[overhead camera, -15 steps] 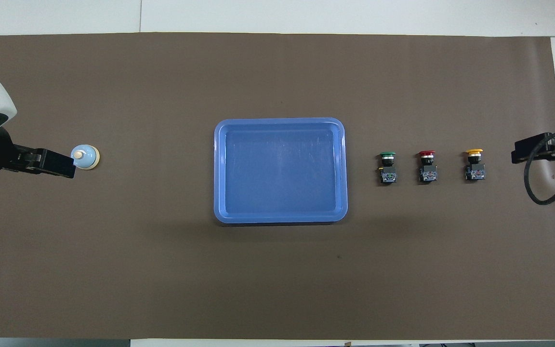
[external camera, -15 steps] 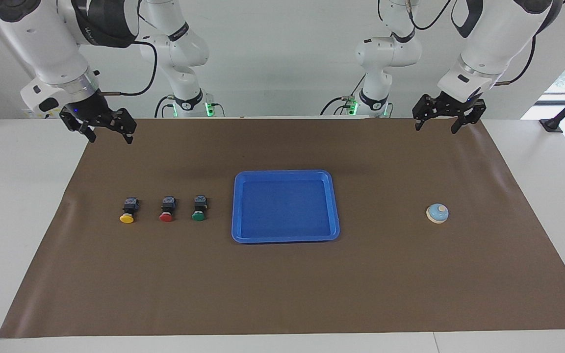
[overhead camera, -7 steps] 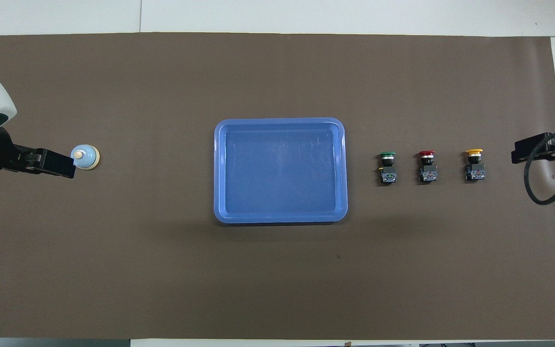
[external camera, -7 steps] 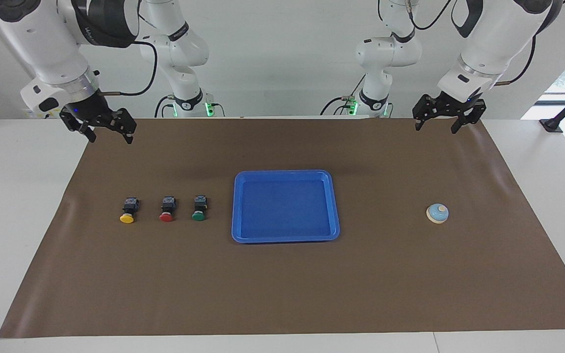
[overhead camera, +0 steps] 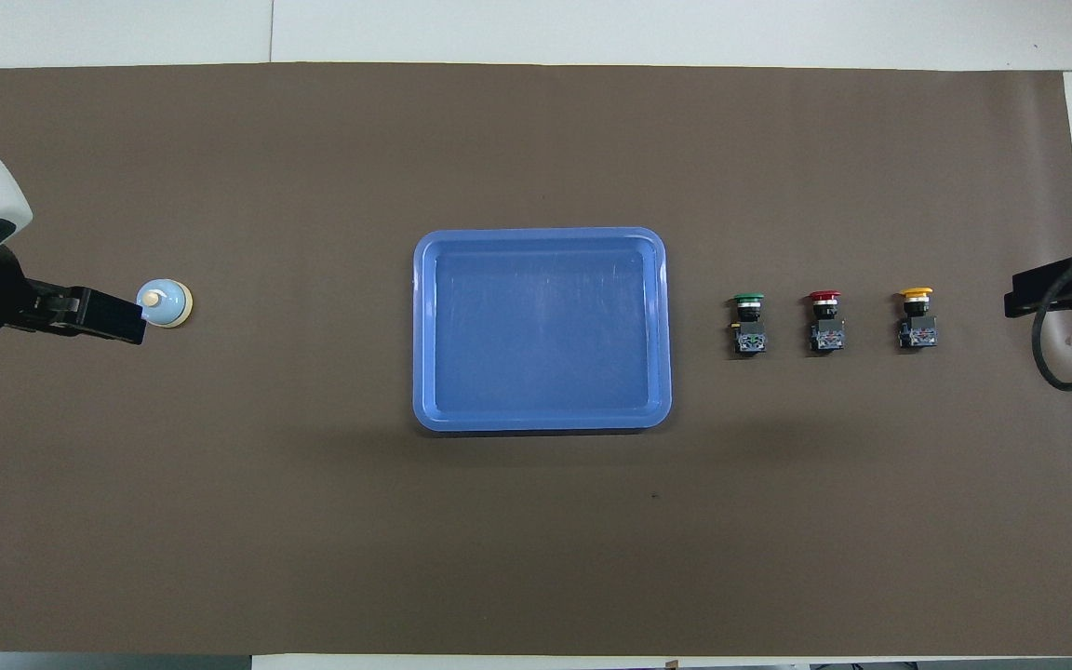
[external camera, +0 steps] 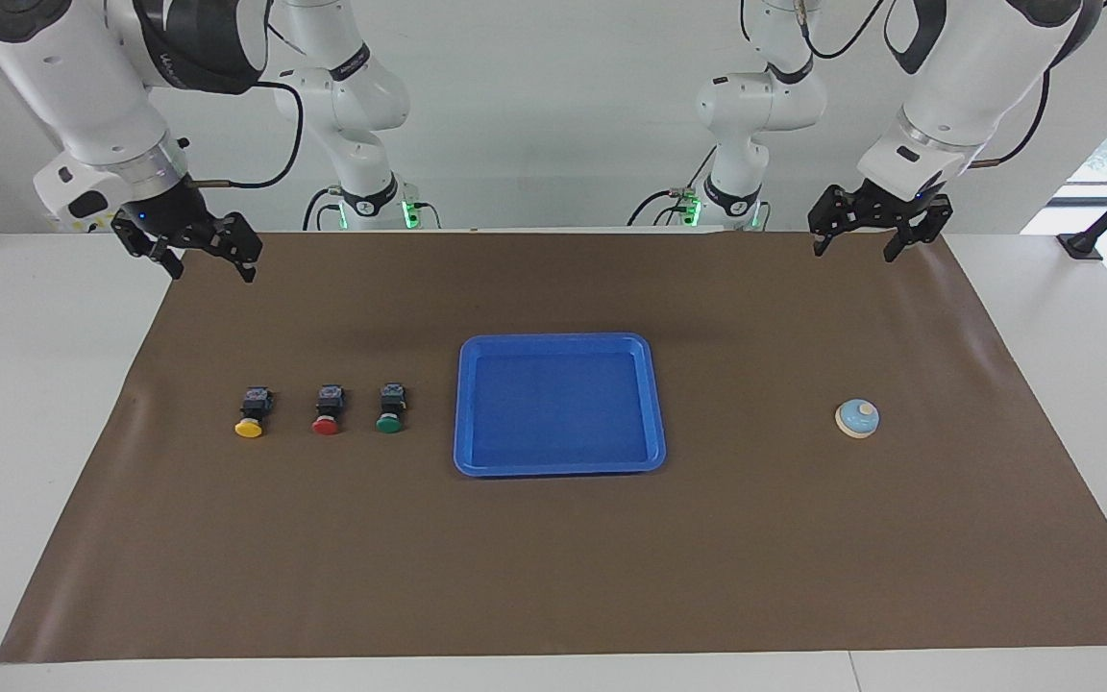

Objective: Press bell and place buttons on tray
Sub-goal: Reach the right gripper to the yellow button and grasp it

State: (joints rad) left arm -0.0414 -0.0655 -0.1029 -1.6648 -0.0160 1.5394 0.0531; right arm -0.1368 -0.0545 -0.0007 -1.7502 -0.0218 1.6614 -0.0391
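Note:
The light-blue bell (external camera: 857, 418) (overhead camera: 164, 304) sits on the brown mat toward the left arm's end. The blue tray (external camera: 558, 339) (overhead camera: 541, 234) lies in the middle with nothing in it. The yellow button (external camera: 250, 415) (overhead camera: 917, 321), red button (external camera: 327, 412) (overhead camera: 825, 324) and green button (external camera: 389, 410) (overhead camera: 748, 326) lie in a row beside the tray, toward the right arm's end. My left gripper (external camera: 853, 252) (overhead camera: 122, 321) hangs open and empty high up, roughly over the bell. My right gripper (external camera: 211, 273) (overhead camera: 1020, 300) hangs open and empty over the mat toward the right arm's end.
The brown mat (external camera: 553, 557) covers most of the white table (external camera: 35, 384). The arms' bases stand at the table's edge by the robots. A black stand (external camera: 1106, 226) is off the mat at the left arm's end.
My right gripper has drifted slightly outward toward the right arm's end of the table. The left gripper and all objects have not moved.

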